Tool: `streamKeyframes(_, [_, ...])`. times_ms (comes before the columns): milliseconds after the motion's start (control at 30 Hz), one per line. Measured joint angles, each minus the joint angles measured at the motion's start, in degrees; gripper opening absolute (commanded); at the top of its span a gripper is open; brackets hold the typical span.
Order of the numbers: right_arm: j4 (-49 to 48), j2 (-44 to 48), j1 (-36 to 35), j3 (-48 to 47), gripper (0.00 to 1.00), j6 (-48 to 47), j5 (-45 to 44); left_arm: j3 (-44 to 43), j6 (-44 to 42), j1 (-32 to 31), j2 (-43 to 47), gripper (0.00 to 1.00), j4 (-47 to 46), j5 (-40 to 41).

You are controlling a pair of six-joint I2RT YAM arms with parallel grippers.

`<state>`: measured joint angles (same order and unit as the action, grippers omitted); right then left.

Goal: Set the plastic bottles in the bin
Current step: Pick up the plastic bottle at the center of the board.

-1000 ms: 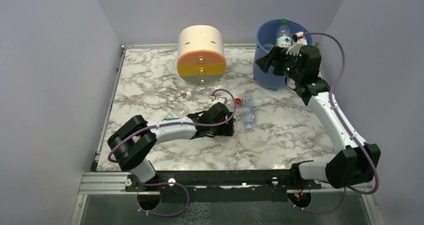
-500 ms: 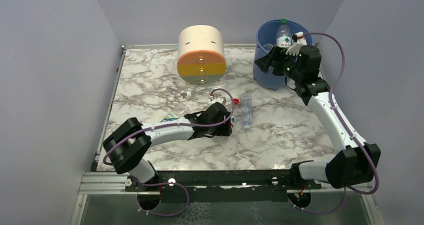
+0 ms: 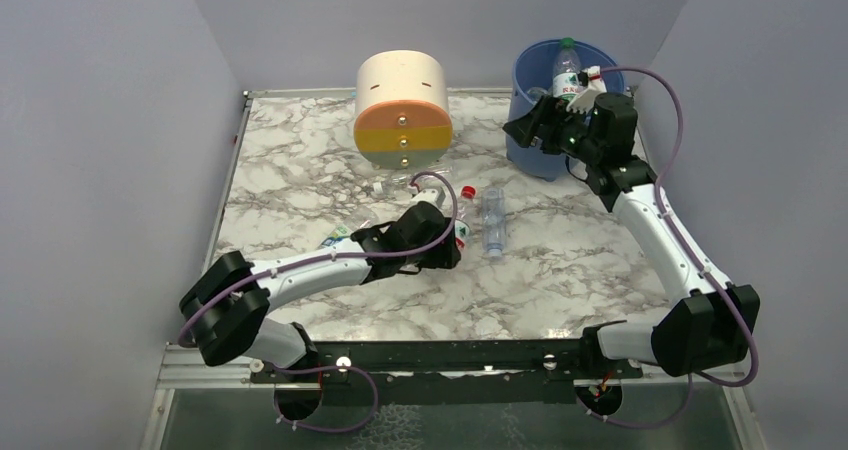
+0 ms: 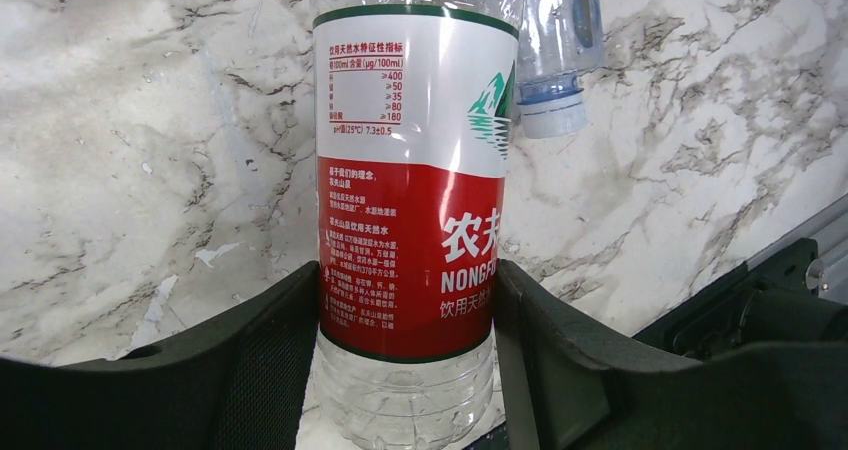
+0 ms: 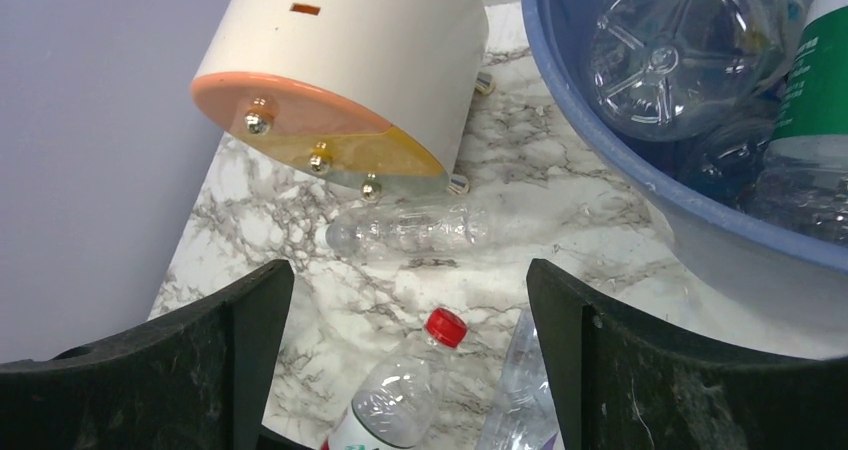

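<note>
My left gripper (image 3: 449,246) is shut on a red-labelled, red-capped clear bottle (image 3: 461,222) held just above the marble table. In the left wrist view the fingers (image 4: 280,320) press both sides of its label (image 4: 410,220). A clear bottle (image 3: 492,220) lies just right of it and also shows in the left wrist view (image 4: 560,30). Another clear bottle (image 3: 400,183) lies in front of the drawer unit. The blue bin (image 3: 530,140) stands at the back right with several bottles (image 5: 670,55) inside. My right gripper (image 3: 527,126) is open and empty beside the bin's left rim.
The cream-and-orange round drawer unit (image 3: 402,110) stands at the back centre, left of the bin. A green-and-white labelled bottle (image 3: 340,234) lies partly under my left arm. Grey walls close the table on three sides.
My left arm rose a little and its gripper closed on the red-labelled bottle, which shifted slightly left and away. The right gripper edged a little left by the bin.
</note>
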<state>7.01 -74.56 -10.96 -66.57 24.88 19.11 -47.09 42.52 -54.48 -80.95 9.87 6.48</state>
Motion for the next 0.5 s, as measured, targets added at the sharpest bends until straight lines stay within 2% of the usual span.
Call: streamKeyframes(500, [-1.49, -2.43, -2.29, 4.2, 0.91, 3.87, 4.72, 0.42, -0.48, 0.0, 9.66, 0.62, 3.08, 2.38])
